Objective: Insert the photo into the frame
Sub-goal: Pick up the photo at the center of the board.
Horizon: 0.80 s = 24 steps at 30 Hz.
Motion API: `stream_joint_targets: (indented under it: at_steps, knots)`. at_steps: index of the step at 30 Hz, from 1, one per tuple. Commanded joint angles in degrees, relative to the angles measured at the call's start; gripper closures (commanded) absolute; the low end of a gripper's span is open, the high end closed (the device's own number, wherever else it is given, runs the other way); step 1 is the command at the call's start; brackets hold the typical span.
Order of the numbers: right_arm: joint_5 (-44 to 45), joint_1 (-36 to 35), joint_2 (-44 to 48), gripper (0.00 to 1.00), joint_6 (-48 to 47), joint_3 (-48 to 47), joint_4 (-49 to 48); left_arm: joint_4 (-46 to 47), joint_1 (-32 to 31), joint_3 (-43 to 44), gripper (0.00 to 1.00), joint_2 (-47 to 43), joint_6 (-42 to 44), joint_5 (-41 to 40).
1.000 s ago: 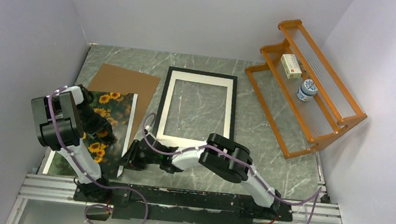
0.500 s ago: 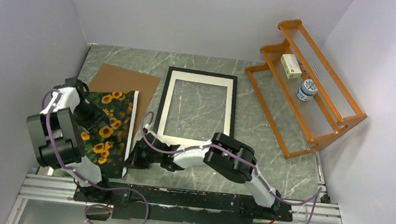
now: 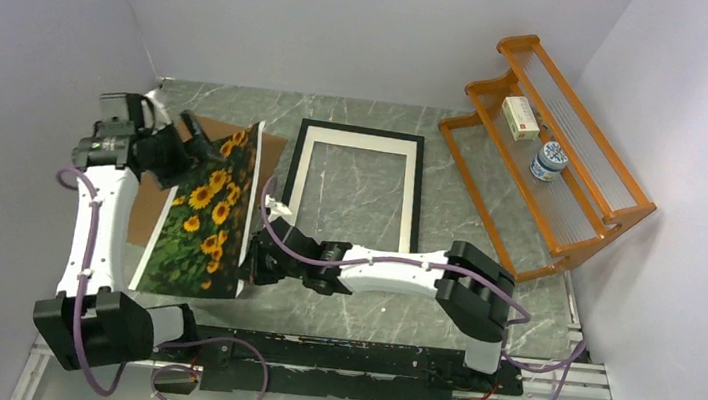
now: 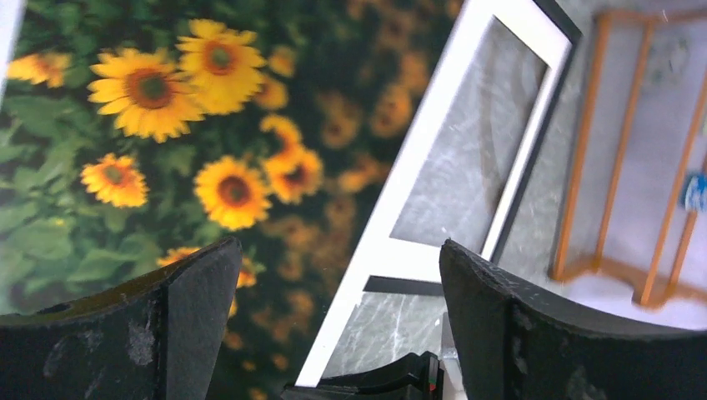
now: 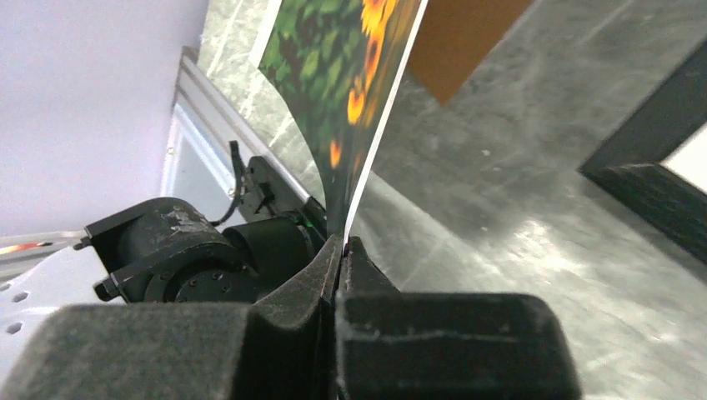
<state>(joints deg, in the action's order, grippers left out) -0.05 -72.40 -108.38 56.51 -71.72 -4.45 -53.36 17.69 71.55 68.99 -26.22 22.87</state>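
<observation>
The sunflower photo (image 3: 207,214) is lifted off the table and tilted, its right edge raised. My right gripper (image 3: 250,261) is shut on the photo's near right corner; the right wrist view shows the print's edge (image 5: 367,100) pinched between closed fingers. My left gripper (image 3: 198,142) is open and empty, raised at the photo's far edge; in the left wrist view the photo (image 4: 192,142) fills the space beneath its spread fingers (image 4: 500,333). The black frame (image 3: 363,134) with its white mat lies flat on the table right of the photo, and shows in the left wrist view (image 4: 508,196).
A brown backing board (image 3: 271,140) lies under and behind the photo. An orange wooden rack (image 3: 543,181) at the right holds a small box (image 3: 520,118) and a blue-white jar (image 3: 548,162). Walls close in on the left, back and right.
The photo rose from flat on the table to tilted, its right edge lifted by my right gripper. My left arm swung up and back from over the photo to its far edge.
</observation>
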Motion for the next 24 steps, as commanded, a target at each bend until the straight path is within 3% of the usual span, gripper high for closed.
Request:
stream_joint_targets:
  at_steps: [1, 12, 20, 24]
  knots:
    - [7.36, -0.59, 5.71, 1.00, -9.24, 0.12, 8.08, 4.76, -11.13, 2.89, 0.06, 1.93, 0.71, 1.05]
    - [14.95, -3.09, 7.68, 1.00, -16.25, -3.02, 16.61, 11.86, -24.42, 4.56, 0.06, 7.11, -0.42, -0.85]
    - [19.15, -5.01, 5.84, 1.00, -18.21, -7.37, 20.73, 3.68, -30.03, 7.83, 0.06, 12.40, -5.09, -17.79]
    - [21.15, -5.89, 5.31, 1.00, -18.85, -8.70, 22.07, 1.90, -31.18, 9.22, 0.15, 13.78, -8.08, -20.90]
